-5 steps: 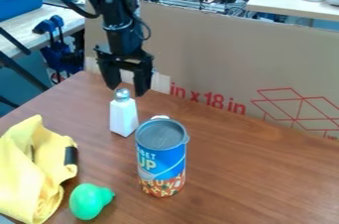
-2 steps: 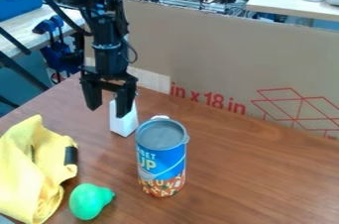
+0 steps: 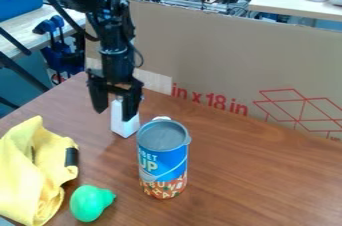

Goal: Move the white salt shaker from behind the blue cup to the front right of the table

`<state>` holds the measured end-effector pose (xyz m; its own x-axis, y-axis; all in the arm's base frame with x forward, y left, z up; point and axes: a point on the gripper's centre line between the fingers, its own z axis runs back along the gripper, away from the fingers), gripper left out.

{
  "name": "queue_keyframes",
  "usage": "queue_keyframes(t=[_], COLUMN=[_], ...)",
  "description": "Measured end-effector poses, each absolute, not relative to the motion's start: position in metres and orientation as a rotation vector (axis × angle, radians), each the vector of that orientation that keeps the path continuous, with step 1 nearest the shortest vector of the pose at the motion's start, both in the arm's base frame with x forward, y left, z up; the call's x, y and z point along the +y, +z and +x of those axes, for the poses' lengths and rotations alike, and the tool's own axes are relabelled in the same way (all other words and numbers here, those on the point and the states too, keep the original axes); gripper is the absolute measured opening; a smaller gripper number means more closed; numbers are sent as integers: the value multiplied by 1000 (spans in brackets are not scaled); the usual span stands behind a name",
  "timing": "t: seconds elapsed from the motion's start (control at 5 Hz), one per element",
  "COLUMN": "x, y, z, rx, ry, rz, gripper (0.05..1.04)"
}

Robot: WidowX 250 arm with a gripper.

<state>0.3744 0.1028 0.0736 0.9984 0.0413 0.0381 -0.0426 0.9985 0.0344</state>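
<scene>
One white shaker (image 3: 124,127), upright on a brown table (image 3: 267,180), partly behind the jaws, wide apart, gripping nothing

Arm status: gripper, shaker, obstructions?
Gripper open, partly hiding the white shaker. Shaker upright on wooden table. Soup can close by, toward camera; possible snag.
</scene>
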Motion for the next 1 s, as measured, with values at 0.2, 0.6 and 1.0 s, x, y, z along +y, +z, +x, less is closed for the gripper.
queue_keyframes(t=[0.2, 0.6, 1.0], x=[92, 86, 76], y=[85, 81, 102], z=[392, 395, 369], rx=[-106, -115, -72], ry=[23, 32, 54], rz=[34, 35, 24], gripper=[950, 609, 609])
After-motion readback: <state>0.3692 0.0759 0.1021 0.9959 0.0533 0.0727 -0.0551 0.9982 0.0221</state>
